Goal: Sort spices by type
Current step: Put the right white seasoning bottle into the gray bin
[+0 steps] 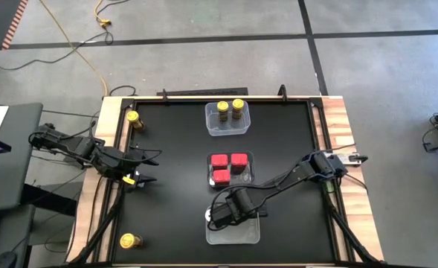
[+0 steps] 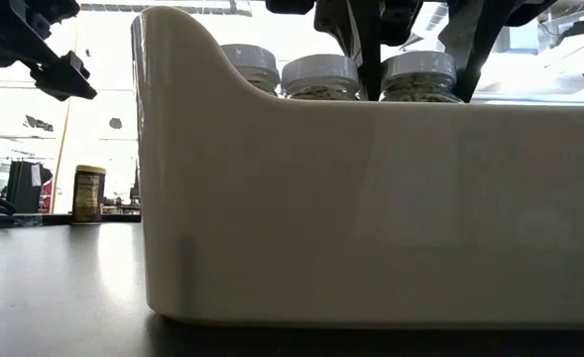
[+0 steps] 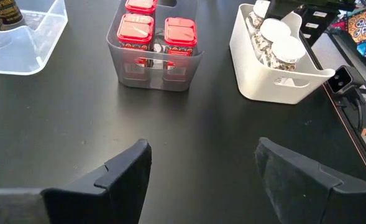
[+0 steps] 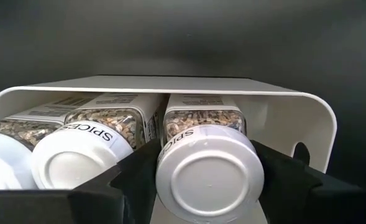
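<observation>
My right gripper [image 1: 230,212] points down into the near white tub [image 1: 233,232]. Its open fingers stand on either side of a white-capped spice jar [image 4: 209,177] that stands upright in the tub beside two more white-capped jars [image 4: 77,158]. Red tins [image 1: 230,170] sit in the middle clear tub. Two yellow-capped amber jars [image 1: 230,110] stand in the far tub. Two more yellow-capped jars stand loose on the table, one at the far left [image 1: 133,119] and one at the near left [image 1: 129,240]. My left gripper [image 3: 201,168] hangs open and empty at the table's left edge. My right gripper comes from above, pointing down, with one finger [image 4: 136,171] on each side of the jar's white cap [image 4: 170,180]. The fingers stand close against the cap; I cannot tell whether they touch it. The jar stands upright on the tub's floor.
The three tubs stand in a row down the table's middle: far [image 1: 227,128], middle [image 1: 248,179] and near. In the low view the near tub's wall [image 2: 371,218] fills most of the picture. Bare black tabletop lies left and right of the row.
</observation>
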Tool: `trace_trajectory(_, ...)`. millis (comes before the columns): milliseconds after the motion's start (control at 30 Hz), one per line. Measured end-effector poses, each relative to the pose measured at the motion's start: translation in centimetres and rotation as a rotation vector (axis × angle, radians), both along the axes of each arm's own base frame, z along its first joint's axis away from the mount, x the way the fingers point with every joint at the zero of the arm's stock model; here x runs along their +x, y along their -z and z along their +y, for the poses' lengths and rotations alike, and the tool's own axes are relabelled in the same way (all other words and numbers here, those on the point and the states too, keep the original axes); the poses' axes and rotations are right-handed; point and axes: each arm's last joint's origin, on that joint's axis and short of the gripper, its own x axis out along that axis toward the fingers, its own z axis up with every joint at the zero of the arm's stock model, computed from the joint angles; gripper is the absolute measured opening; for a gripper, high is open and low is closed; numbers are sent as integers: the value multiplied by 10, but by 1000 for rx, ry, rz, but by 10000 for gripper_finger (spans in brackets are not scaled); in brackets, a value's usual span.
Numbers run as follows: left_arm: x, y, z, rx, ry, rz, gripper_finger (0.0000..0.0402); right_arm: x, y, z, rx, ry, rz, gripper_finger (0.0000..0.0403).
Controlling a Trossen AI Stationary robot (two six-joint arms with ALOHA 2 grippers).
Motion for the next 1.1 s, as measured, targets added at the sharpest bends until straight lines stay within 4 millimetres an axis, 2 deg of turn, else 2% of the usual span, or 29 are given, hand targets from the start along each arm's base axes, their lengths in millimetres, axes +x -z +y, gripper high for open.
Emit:
trace_trajectory(467, 0, 0, 0, 0, 0, 0, 277, 1, 0, 1, 9, -76, -12, 258)
trace_trajectory(1100, 0, 0, 0, 0, 0, 0, 277, 1, 0, 0, 8, -77, -12, 260)
